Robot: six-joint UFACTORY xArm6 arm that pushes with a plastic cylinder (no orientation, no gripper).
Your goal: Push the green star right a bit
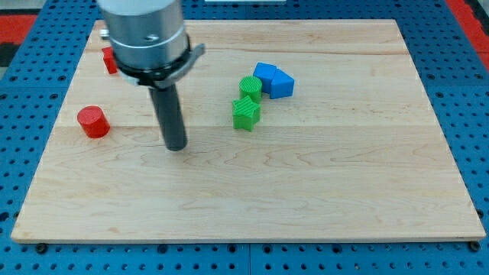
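Observation:
The green star (246,113) lies on the wooden board (306,191) a little above its middle. A green cylinder (250,86) touches it just above. My tip (176,146) is down on the board to the view's left of the star, about a star's width and a half away and slightly lower. Nothing lies between the tip and the star.
Two blue blocks (273,79) sit together right of the green cylinder, touching it. A red cylinder (93,121) stands near the board's left edge. Another red block (110,60) is at the top left, partly hidden by the arm's grey housing (145,34).

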